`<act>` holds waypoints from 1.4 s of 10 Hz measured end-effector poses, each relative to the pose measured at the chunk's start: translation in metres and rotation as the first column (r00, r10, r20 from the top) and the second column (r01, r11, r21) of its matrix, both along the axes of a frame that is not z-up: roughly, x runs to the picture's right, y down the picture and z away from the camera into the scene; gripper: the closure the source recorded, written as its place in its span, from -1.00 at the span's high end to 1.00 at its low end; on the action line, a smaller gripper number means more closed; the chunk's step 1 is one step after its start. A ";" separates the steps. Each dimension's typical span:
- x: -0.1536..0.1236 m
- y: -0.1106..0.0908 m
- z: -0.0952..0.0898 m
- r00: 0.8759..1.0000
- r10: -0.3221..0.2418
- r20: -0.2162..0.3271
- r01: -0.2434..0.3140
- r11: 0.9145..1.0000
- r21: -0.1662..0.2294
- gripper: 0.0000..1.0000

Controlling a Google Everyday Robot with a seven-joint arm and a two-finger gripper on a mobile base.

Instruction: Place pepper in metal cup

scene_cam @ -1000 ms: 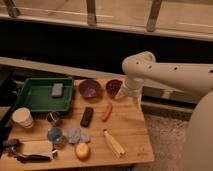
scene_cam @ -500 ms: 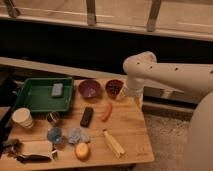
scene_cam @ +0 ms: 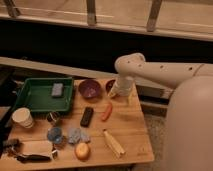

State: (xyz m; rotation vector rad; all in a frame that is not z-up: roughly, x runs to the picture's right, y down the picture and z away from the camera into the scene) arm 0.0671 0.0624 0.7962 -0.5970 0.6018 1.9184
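The red-orange pepper (scene_cam: 106, 112) lies on the wooden table (scene_cam: 130, 130) near its middle, right of a black remote. The small metal cup (scene_cam: 52, 118) stands at the left, just below the green tray. My gripper (scene_cam: 116, 93) hangs from the white arm at the table's back edge, above and slightly right of the pepper, beside a dark bowl. It is well apart from the cup.
A green tray (scene_cam: 35, 97) holds a grey sponge (scene_cam: 57, 89). A purple bowl (scene_cam: 89, 90), black remote (scene_cam: 87, 116), white paper cup (scene_cam: 22, 118), blue cup (scene_cam: 54, 134), round orange fruit (scene_cam: 82, 150), corn cob (scene_cam: 114, 143) and a brush (scene_cam: 30, 150) also sit on the table.
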 end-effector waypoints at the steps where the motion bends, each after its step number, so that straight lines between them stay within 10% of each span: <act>1: -0.008 0.001 0.007 1.000 -0.013 0.017 0.013 1.000 -0.005 0.47; 14: -0.045 0.008 0.057 0.997 -0.054 0.062 0.050 0.996 0.074 0.47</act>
